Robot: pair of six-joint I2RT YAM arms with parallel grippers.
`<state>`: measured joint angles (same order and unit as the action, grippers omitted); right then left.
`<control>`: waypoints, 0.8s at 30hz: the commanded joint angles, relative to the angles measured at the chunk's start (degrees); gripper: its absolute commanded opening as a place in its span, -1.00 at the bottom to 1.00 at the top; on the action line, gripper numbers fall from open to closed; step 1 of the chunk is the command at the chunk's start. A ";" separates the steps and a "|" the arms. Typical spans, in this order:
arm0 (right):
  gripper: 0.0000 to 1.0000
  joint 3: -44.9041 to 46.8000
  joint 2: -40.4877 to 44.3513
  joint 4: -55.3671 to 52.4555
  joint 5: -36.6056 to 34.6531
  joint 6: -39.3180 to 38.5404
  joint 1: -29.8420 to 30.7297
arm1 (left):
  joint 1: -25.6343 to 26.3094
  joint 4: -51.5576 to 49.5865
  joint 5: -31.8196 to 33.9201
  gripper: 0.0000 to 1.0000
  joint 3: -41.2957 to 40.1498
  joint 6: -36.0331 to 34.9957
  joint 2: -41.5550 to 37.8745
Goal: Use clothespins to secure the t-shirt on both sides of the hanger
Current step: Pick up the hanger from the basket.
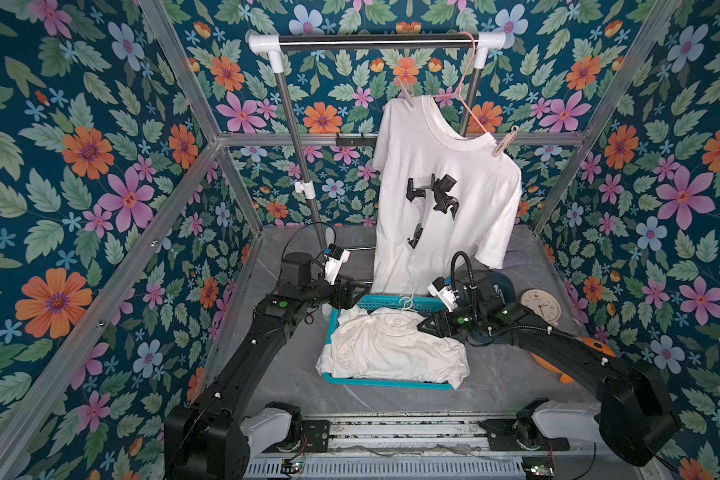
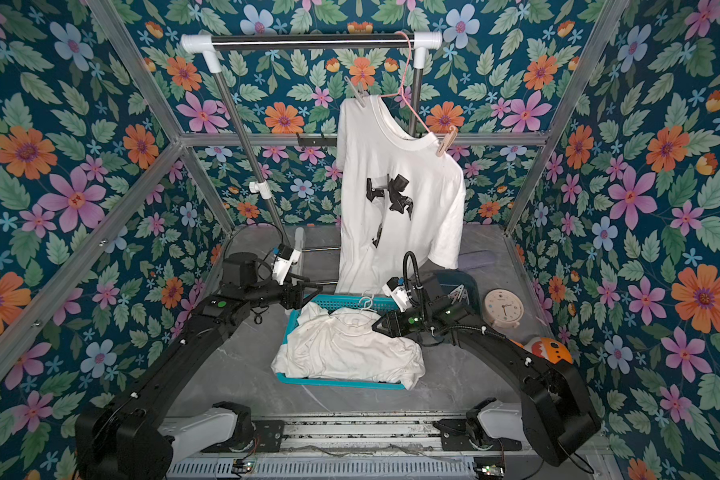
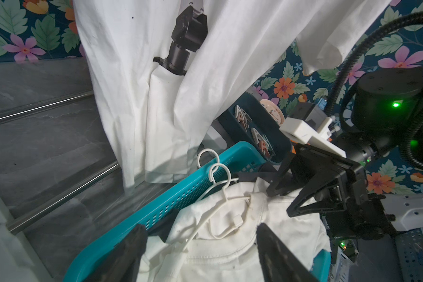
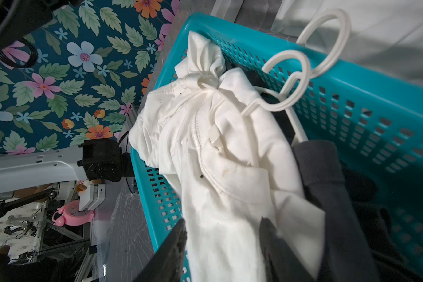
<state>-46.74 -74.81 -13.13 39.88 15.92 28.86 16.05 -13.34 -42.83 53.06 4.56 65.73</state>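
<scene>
The left arm and right arm are matte black, built of boxy links and round joint housings, with small white cable ties along them. Each pincer has black triangular open-frame fingers. Just behind the left pincer sits a white camera block with a blue tab. Behind the right pincer are a like block and a ribbed black hose. Green lamps glow on joints farther back. Pale grey shells cover the bases.
</scene>
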 commanded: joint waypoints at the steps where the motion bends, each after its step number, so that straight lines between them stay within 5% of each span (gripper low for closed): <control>1: -0.04 -0.53 -1.40 2.92 0.13 -0.54 0.26 | -0.02 -0.06 -0.56 0.47 -0.18 0.15 -0.91; 10: -0.13 -2.41 -2.89 0.22 -2.70 -3.25 0.32 | -0.01 -0.09 0.41 0.47 -1.26 -0.16 -2.29; 24: -0.13 -0.51 -4.24 1.52 4.43 -2.01 0.39 | 0.03 0.45 0.06 0.47 -1.03 -0.25 -1.38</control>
<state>-47.51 -79.40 -11.75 41.30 13.98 29.08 16.12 -13.74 -42.19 51.79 4.51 64.55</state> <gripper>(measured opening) 0.438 0.734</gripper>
